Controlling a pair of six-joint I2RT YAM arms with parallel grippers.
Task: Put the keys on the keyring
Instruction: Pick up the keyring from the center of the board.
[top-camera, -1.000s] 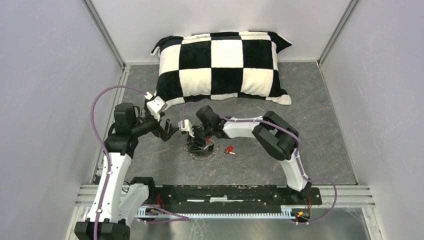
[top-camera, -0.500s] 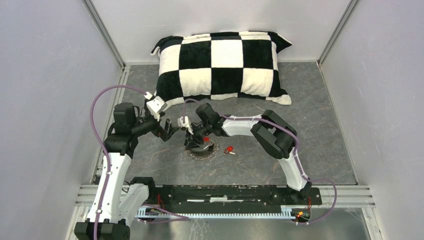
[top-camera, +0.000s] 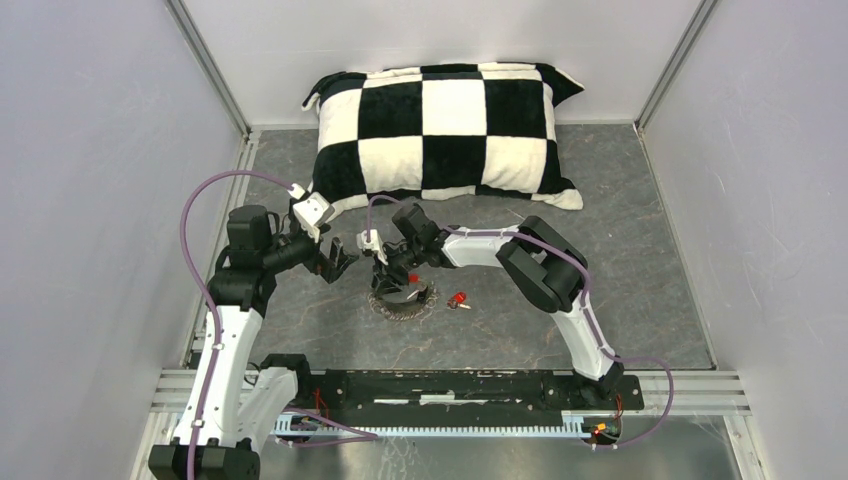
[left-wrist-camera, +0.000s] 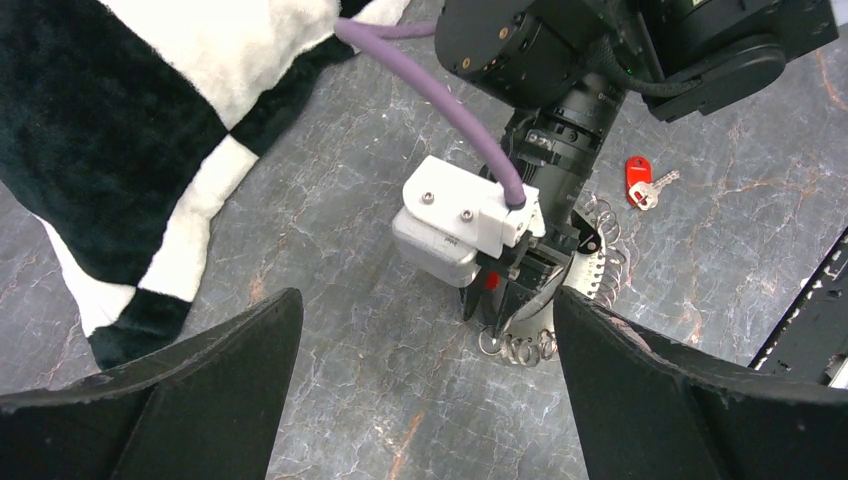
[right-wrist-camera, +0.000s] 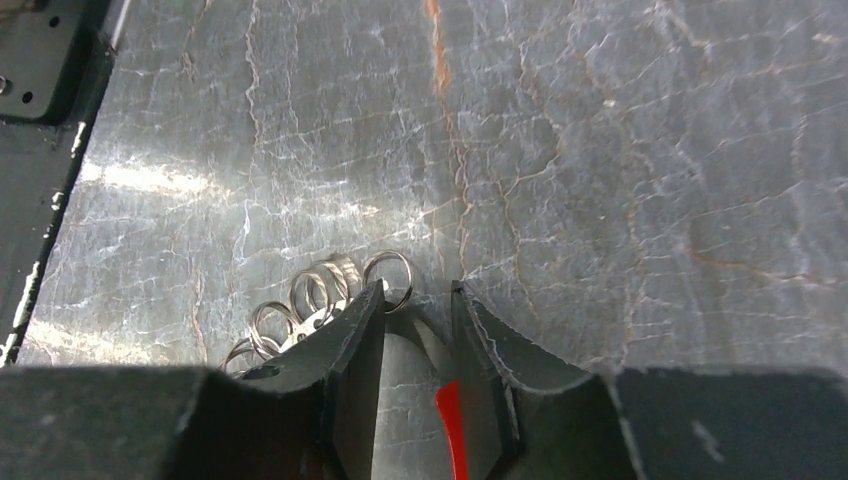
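Step in hand, as I judge it: the R gripper (right-wrist-camera: 418, 298) is taking the keyring (left-wrist-camera: 603, 247) by its red section (right-wrist-camera: 449, 412), so that a key can be threaded on afterwards.

How to do it well, in my opinion:
- Close on the red section only, not on the loose silver coils (right-wrist-camera: 320, 292) beside it.
- Close slowly. The wire is thin & springy and may slip out sideways.
- Lift only a little, and only when the grip is sure.
- Keep a part of the loop free, so that a key can reach it.

The tool: the R gripper points down at the table (top-camera: 650, 250), w/ its tips at the surface or very near it. The jaws are narrowed, w/ a small gap between them. In the wrist view the red section sits in this gap, close to one finger (right-wrist-camera: 485, 345). The silver coils lie just outside the other finger and seem to touch it. Whether the red section is really pinched, I cannot tell.

The L gripper (left-wrist-camera: 425, 305) hovers just beside, jaws wide apart, holding nothing.

The keyring lies in the near half of the table, a bit left of the middle, well apart from the pillow (top-camera: 450, 130) at the far edge. The red-headed key (left-wrist-camera: 637, 178) lies flat near the keyring, on its right-edge side, not touching it. The black-and-white key I cannot find in any view.
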